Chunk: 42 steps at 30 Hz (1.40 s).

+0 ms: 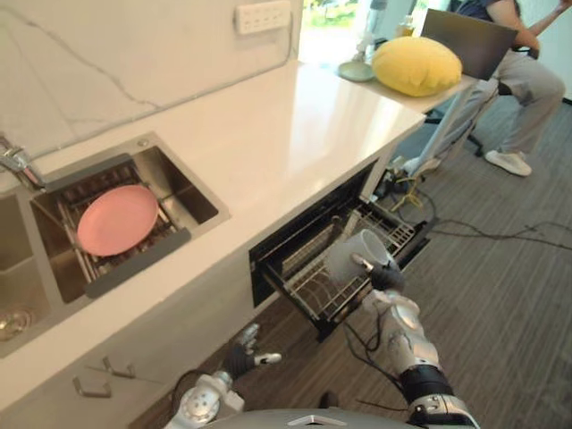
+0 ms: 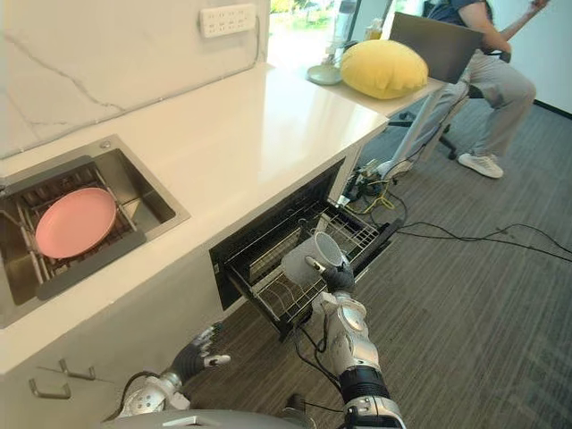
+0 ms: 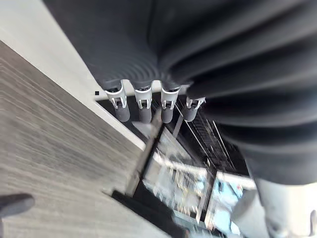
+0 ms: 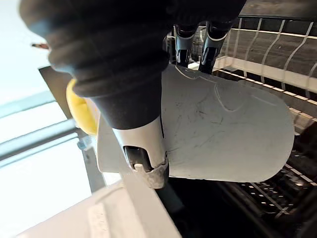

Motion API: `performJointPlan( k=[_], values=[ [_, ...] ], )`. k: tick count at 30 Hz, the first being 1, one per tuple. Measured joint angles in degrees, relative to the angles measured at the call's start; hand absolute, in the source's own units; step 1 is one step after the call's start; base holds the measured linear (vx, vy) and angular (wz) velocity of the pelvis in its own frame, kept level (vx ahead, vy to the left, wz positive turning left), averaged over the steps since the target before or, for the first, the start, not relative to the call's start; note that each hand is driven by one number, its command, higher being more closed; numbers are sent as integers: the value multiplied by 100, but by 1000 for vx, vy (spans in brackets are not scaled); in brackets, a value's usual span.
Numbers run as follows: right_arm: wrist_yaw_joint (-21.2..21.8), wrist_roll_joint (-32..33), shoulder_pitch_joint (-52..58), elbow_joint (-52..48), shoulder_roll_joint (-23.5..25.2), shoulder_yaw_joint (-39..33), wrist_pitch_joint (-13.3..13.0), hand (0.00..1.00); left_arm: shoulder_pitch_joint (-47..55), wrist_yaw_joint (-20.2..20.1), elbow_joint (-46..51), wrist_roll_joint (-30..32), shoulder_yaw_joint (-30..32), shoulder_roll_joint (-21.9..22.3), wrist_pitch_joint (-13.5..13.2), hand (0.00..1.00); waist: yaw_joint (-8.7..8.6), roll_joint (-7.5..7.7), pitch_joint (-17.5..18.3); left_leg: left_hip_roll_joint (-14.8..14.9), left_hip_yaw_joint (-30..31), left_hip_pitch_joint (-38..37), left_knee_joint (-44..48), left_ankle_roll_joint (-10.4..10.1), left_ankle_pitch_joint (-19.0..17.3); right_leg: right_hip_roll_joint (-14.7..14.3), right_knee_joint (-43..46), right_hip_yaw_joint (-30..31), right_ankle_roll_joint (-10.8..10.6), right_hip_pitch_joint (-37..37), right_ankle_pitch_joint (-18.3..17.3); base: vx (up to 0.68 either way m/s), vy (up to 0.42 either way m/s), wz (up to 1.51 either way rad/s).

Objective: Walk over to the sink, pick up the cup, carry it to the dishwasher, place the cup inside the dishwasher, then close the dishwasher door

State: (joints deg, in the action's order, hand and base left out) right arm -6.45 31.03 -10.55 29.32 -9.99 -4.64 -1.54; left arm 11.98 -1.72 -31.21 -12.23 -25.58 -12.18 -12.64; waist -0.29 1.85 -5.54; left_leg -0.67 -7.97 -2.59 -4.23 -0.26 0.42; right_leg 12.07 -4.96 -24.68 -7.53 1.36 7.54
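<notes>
Right wrist view: right robot hand [image 1: 388, 279] clamped round cup [image 4: 223, 129]; cup lay tipped sideways just over the pulled-out dishwasher rack [image 1: 308, 284]. Left robot hand [image 1: 239, 357] hung lower, fingers relaxed, farther off.

Cup [image 1: 356, 255]: smooth, matt pale grey, ceramic-looking; right robot hand [image 1: 393, 313]: silver metal fingers with dark tips, dark ribbed rubbery cover. Worktop [image 1: 268, 143]: white, smooth, glossy, stone-like, with a veined marble-look wall panel [image 1: 116, 54] behind; sink [image 1: 183, 192]: brushed steel, holding a smooth matt pink plate [image 1: 116, 219]. Dishwasher rack [image 1: 313, 286]: thin pale metal wire; floor [image 1: 500, 304]: grey, matt, with a streaked grain; cushion [image 1: 416, 64]: yellow, soft cloth.
</notes>
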Motion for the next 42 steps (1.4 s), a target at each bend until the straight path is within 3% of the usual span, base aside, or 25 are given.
performJointPlan(
  k=[2, 5, 8, 14, 16, 20, 29, 30, 36, 42],
  values=[
    [-14, 2, -656, 604, -108, -5, 27, 100, -194, 211, -419, -1, 650, -20, -130, 0, 63, 36, -257, -9, 154, 276, 9, -27, 118, 15, 4, -146, 8, -192, 47, -105, -12, 51],
    [2, 52, -2115, 1780, -643, -81, 27, 100, -641, 453, -880, -118, 1446, -83, -395, 0, 400, -26, -1028, -14, 457, 701, 125, 20, 365, 28, 24, -436, 101, -373, 229, -97, -6, 55],
    [81, 107, -2985, 2495, -951, -118, 31, 100, -626, 518, -1178, -110, 1598, -61, -439, 0, 663, -60, -1279, -37, 628, 975, 142, 13, 480, 32, 25, -574, 123, -554, 273, -33, 5, 30],
    [219, 114, -3699, 3282, -1584, -112, 190, 100, -652, 500, -1344, -431, 1723, 34, -479, 0, 906, -170, -1750, -104, 934, 1362, 414, 21, 498, 93, 28, -621, 70, -596, 326, 12, 17, 32],
    [220, 23, -3835, 3285, -1750, -112, 307, 100, -673, 458, -1351, -533, 1869, 102, -502, 0, 924, -237, -1854, -116, 976, 1554, 494, 25, 500, 101, 29, -641, 75, -713, 330, -38, 3, 16],
    [218, -244, -4259, 3484, -2104, -117, 649, 100, -695, 380, -1408, -674, 1868, 245, -590, 0, 931, -512, -2085, -104, 1105, 1735, 499, -9, 559, 76, 30, -746, 111, -820, 347, -65, -3, 14],
    [317, -1100, -4363, 3937, -2108, -186, 1027, 100, -728, 378, -1398, -703, 1698, 196, -560, 0, 953, -531, -2110, -81, 1257, 1912, 391, -1, 709, 63, 143, -912, 172, -995, 264, 20, -18, 10],
    [407, -1238, -4416, 3939, -2113, -254, 1061, 0, -731, 378, -1303, -741, 1640, 159, -507, 0, 975, -530, -2111, -79, 1259, 1970, 392, -6, 723, 63, 169, -925, 175, -1059, 257, 38, -8, 8],
    [1112, -1351, -4641, 3978, -2180, -220, 1031, 0, -815, 348, -1208, -759, 1635, 156, -394, 0, 1072, -541, -2216, -80, 1280, 1995, 390, -22, 756, 61, 189, -953, 193, -1075, 241, 39, -19, 3],
    [1469, -1558, -4605, 3938, -2175, 73, 723, 0, -847, 245, -1208, -563, 1657, 147, -294, 0, 1081, -533, -2219, -58, 1306, 1835, 325, -31, 773, 43, 196, -1011, 219, -921, 211, 21, -16, 3]
  ],
)
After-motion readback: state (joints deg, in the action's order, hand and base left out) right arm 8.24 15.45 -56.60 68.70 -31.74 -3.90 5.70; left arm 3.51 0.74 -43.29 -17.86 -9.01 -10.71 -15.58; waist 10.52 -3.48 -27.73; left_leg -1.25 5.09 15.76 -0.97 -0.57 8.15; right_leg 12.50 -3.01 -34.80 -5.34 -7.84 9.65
